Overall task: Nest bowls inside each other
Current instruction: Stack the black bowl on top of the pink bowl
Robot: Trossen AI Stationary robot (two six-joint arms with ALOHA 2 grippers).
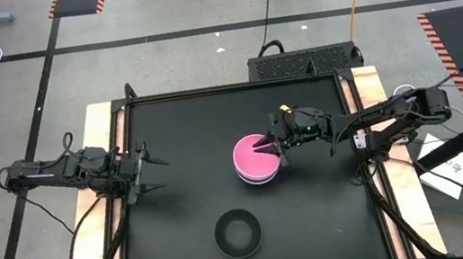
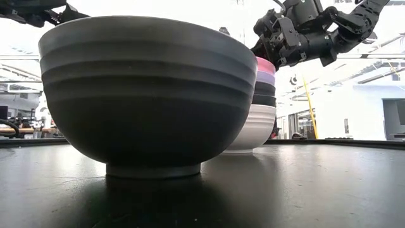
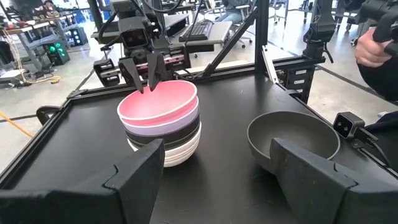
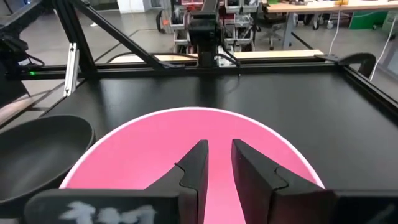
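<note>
A stack of nested bowls (image 1: 252, 161) stands on its white bottom bowl (image 2: 253, 130) right of the table's middle, with black and lavender above it and the pink bowl (image 3: 157, 102) on top. A lone black bowl (image 1: 237, 234) rests on its foot near the near edge and fills the low view (image 2: 145, 95). My right gripper (image 1: 263, 149) hovers over the pink bowl's right side (image 4: 219, 146), fingers a narrow gap apart with nothing between them. My left gripper (image 1: 158, 172) waits open at the table's left edge. My right gripper comes slanting down from the table's right. Its fingertips (image 3: 142, 87) stand at the pink bowl's rim (image 3: 171, 84) on the right side. Whether they touch the rim, I cannot tell.
Black tabletop (image 1: 187, 136) lies bare between the left gripper and the stack. A small camera (image 3: 348, 124) sits at the near edge beside the lone bowl. Frame rails (image 1: 235, 86) border the table. A person's hand (image 3: 373, 48) shows beyond the table.
</note>
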